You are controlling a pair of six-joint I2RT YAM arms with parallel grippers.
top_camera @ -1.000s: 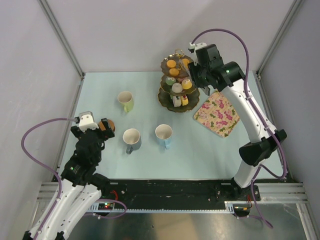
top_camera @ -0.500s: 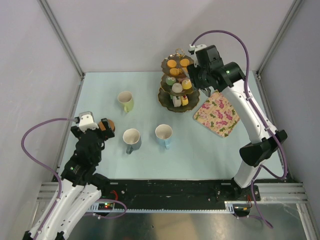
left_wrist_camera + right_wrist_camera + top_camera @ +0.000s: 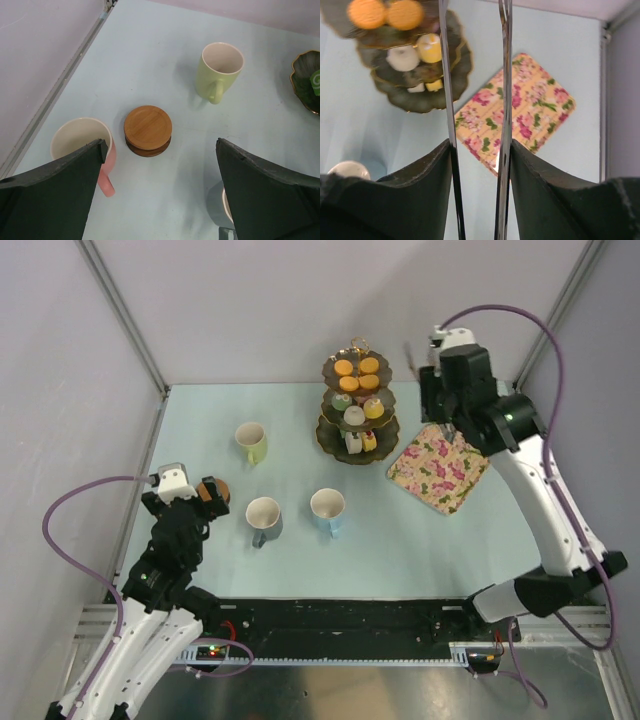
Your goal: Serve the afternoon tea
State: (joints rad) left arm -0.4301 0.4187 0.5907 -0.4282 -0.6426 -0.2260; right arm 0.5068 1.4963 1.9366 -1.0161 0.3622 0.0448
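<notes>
Left gripper [image 3: 161,146]: held well above the left side of the table [image 3: 400,530]; jaws spread wide, gripping nothing; neither finger touches any object.

Pink mug [image 3: 79,141]: upright near the left edge of the table; partly hidden behind the left finger in the wrist view.

Coasters [image 3: 148,128]: round brown stack, flat on the table; just beside the pink mug, ahead of the open jaws, apart from both fingers.

Yellow-green mug [image 3: 251,441]: upright, farther back than the coasters; handle turned toward the near edge.

Grey mug [image 3: 264,518]: upright, right of the coasters; blue mug [image 3: 328,510]: upright, just right of the grey mug, not touching it; both stand directly on the table, off the coasters.

Stand [image 3: 326,437]: dark, gold-rimmed, three tiers, at the back centre of the table.

Cakes [image 3: 346,369]: orange ones on the top tier; green, white and yellow ones on the middle tier; white and yellow pieces on the bottom tier.

Tray [image 3: 437,472]: floral, rectangular, lying flat just right of the stand, turned corner-on.

Right gripper [image 3: 480,145]: raised above the far corner of the tray, right of the stand and apart from it; jaws narrowed onto a pair of metal tongs [image 3: 445,75], one finger pressing each blade from outside; the blades run side by side with a gap between them; their tips lie outside the wrist view.
</notes>
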